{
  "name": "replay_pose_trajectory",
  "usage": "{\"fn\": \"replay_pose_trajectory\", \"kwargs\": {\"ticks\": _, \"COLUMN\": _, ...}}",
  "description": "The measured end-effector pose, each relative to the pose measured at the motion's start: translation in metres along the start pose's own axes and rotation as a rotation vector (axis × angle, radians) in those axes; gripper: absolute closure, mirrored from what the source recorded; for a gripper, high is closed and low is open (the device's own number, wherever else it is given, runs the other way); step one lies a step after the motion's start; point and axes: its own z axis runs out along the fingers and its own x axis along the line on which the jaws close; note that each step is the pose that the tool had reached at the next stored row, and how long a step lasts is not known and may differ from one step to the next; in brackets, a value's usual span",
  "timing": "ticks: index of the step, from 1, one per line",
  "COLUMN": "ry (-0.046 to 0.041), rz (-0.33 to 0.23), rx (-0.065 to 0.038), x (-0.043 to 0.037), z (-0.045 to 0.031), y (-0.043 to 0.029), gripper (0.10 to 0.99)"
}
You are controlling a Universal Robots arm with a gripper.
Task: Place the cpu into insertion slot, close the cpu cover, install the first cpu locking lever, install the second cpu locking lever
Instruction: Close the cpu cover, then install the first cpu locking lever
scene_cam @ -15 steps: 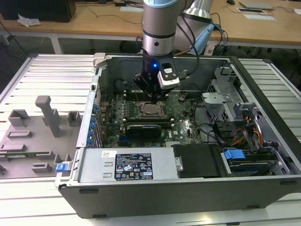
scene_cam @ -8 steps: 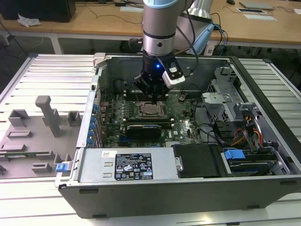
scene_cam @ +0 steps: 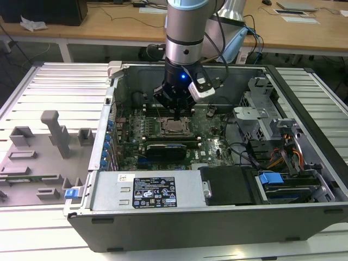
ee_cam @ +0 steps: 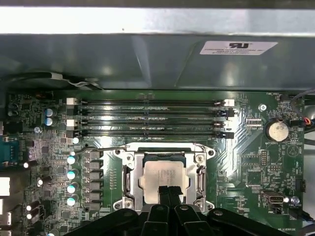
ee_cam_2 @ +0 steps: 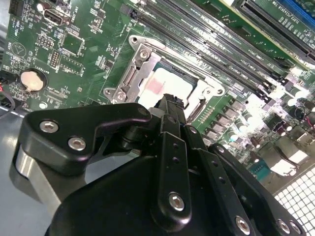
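The cpu point(ee_cam: 161, 173) lies flat in the insertion slot point(ee_cam: 124, 173), its pale metal top showing through the window of the cpu cover point(ee_cam: 202, 166). The cover lies down flat around it. In the exterior view the cpu point(scene_cam: 174, 126) sits in the middle of the green board, directly under the arm. My gripper point(ee_cam: 169, 191) hangs just above the chip's edge, its fingertips point(ee_cam: 164, 192) pressed together with nothing between them. In the second wrist view the gripper point(ee_cam_2: 170, 102) stands over the cpu point(ee_cam_2: 165, 84) and the cover's rim point(ee_cam_2: 177, 61). A thin lever rod point(ee_cam: 101, 147) runs beside the socket.
Long black memory slots point(ee_cam: 147, 118) run beside the socket, with a coin battery point(ee_cam: 276, 131) near them. The case wall point(ee_cam: 147, 59) rises behind. A power supply point(scene_cam: 147, 190), a drive cage point(scene_cam: 261, 109) and cables point(scene_cam: 244, 152) crowd the case. A grey fixture tray point(scene_cam: 38, 157) lies outside.
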Motion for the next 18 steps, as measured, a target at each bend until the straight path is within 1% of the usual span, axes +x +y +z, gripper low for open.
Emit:
{"fn": "replay_pose_trajectory", "kwargs": {"ticks": 2, "ry": 0.0001, "rz": 0.0, "rx": 0.001, "x": 0.0, "z": -0.0012, "y": -0.0001, "gripper": 0.98}}
{"fn": "replay_pose_trajectory", "kwargs": {"ticks": 4, "ry": 0.0, "rz": 0.0, "rx": 0.001, "x": 0.0, "z": -0.0048, "y": 0.0, "gripper": 0.98}}
{"fn": "replay_pose_trajectory", "kwargs": {"ticks": 18, "ry": 0.0, "rz": 0.0, "rx": 0.001, "x": 0.0, "z": -0.0066, "y": 0.0, "gripper": 0.98}}
